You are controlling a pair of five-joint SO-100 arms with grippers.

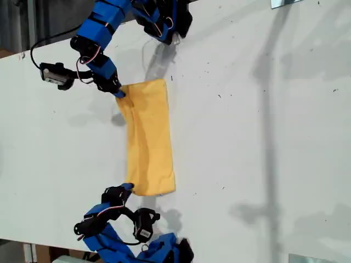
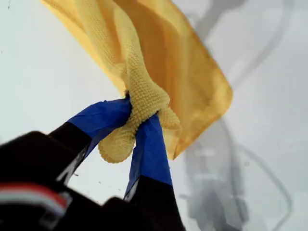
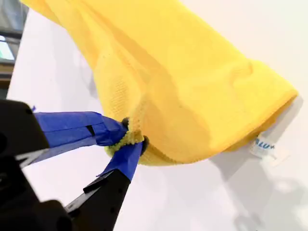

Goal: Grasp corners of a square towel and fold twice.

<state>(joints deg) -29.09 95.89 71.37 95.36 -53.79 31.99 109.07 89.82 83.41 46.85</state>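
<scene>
My first gripper: the two blue-taped fingers are closed tight on a bunched corner of the towel. A nub of waffle-textured cloth pokes out beneath the jaws.

My second gripper: its blue-taped fingers are pinched together on a hem corner of the same towel. The cloth rises from the white table at that point.

Labels: a small white tag sticks out from under the towel's far corner in the second wrist view. It carries blue lettering that is too blurred to read with certainty. No other writing is legible.

Differences between views: the tag shows only in the second wrist view. Only the exterior view shows the whole towel. It hangs by two corners as a long draped strip, left of centre in that view and running from top to bottom. A blue arm meets its upper-left corner and another arm meets its lower-left corner. The wrist views do not settle which arm is first and which is second. The first wrist view alone shows the coarse weave and long grey shadows on the table beyond the cloth.
</scene>
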